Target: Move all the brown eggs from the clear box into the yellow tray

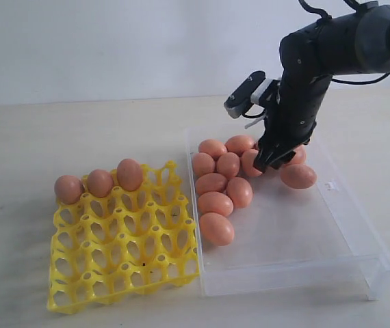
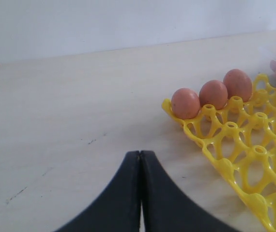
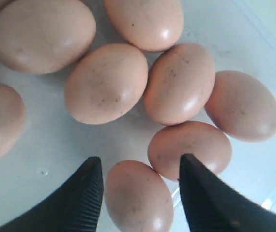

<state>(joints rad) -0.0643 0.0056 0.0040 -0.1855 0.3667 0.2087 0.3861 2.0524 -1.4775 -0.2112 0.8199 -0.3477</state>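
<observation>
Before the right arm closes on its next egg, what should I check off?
1. Right tool open: ok, jaws apart.
2. Target egg between its fingers: ok.
3. Clearance from neighbour egg: cannot tell; one finger overlaps it in the wrist view.
4. Free cups in yellow tray: ok, only three eggs in it.
5. Left tool clear of the tray: ok, shut, beside it.

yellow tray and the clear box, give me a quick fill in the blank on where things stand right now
The yellow tray holds ____ brown eggs, all in one row.
The left gripper has its jaws ____.
The right gripper, down over the clear box, has its jaws ____ either side of an egg.
Missing words: three, shut, open.
</observation>
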